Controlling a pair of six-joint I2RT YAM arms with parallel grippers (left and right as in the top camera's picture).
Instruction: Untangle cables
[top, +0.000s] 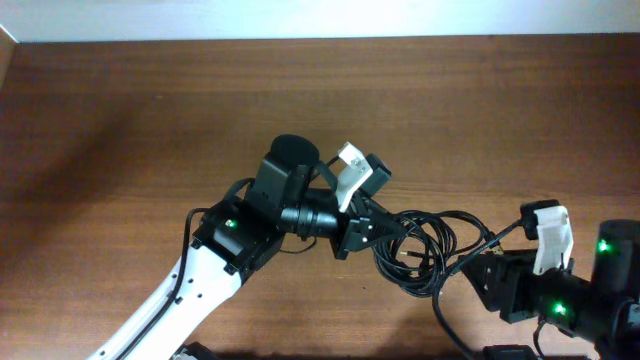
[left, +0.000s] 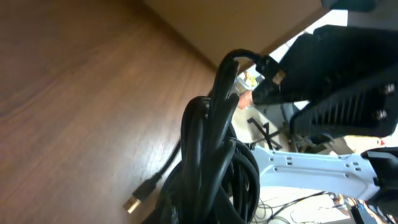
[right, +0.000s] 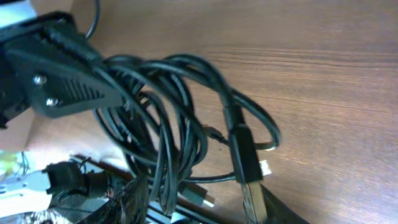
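The cables (top: 425, 250) are a tangled bundle of thin black loops at the table's middle right. My left gripper (top: 372, 232) is shut on the bundle's left side; in the left wrist view the cords (left: 211, 162) fill the jaws and a gold-tipped plug (left: 138, 199) hangs above the wood. My right gripper (top: 485, 265) is at the bundle's right side. In the right wrist view it (right: 252, 208) is part open near a black plug with a metal tip (right: 244, 152), and the loops (right: 161, 124) stretch from there to the left gripper (right: 56, 81).
The brown wooden table (top: 150, 120) stretches left and back to a pale wall edge. The white left arm (top: 180, 290) crosses the front left. The right arm's black body (top: 590, 290) sits at the front right corner.
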